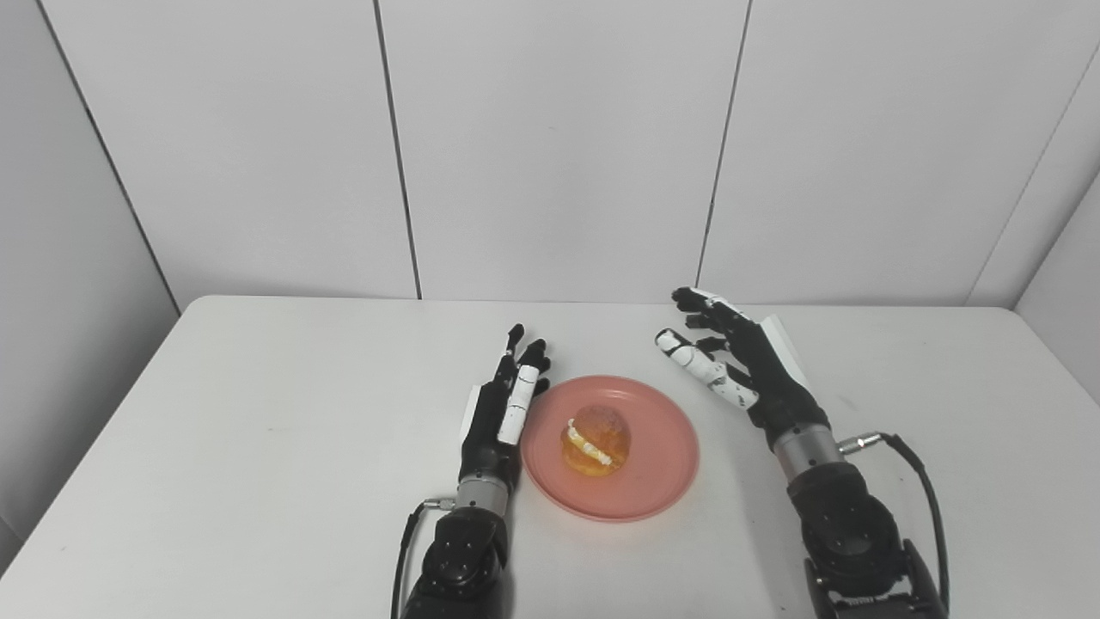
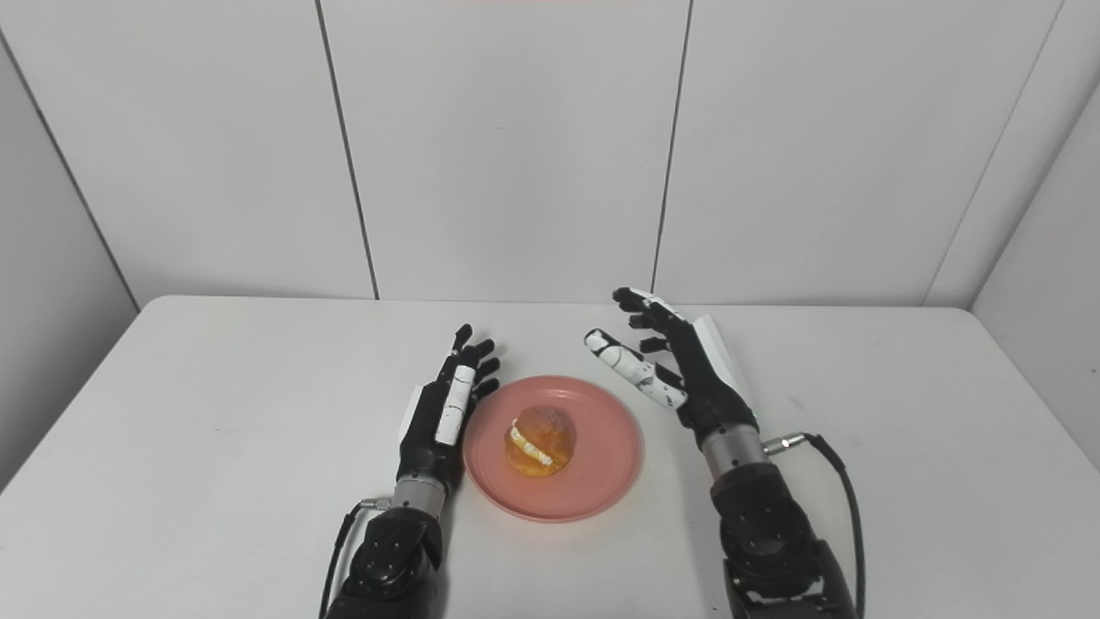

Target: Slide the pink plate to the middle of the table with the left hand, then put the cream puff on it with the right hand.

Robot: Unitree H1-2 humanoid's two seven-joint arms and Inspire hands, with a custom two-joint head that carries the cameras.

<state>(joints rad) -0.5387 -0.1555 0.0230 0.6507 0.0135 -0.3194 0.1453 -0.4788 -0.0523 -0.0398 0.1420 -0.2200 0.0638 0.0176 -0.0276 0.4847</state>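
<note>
L hand [image 1: 503,404]: fingers straight and together, palm edge-on, holding nothing. It stands just beside the pink plate [image 1: 653,481], immediately to its left, at or against the rim; contact can't be confirmed from either view. That posture fits a side-push w/ the flat of the hand, not a grasp, which suits sliding a shallow plate across a smooth tabletop [image 1: 258,447].

R hand [image 1: 739,361]: fingers spread and slightly curled, empty, raised clear of the tabletop judging by the shadow beneath. The plate lies near it on its left and slightly toward the robot; no contact w/ plate or food.

Cream puff [image 1: 595,440]: sits approx. centre of the plate, between the two hands, upright-ish w/ the cream seam showing on its left side. It rests free; neither hand touches it.

Plate position: roughly mid-tabletop left-to-right, nearer the robot's edge than the back wall.

Assessment: both task items appear in their end positions, i.e. plate centred, puff on plate. Judged complete or at final release stage. Open, spread R hand is consistent w/ a let-go posture. Remaining risk: L hand, being so close to the rim, could nudge the plate if it pulls away sideways.
</note>
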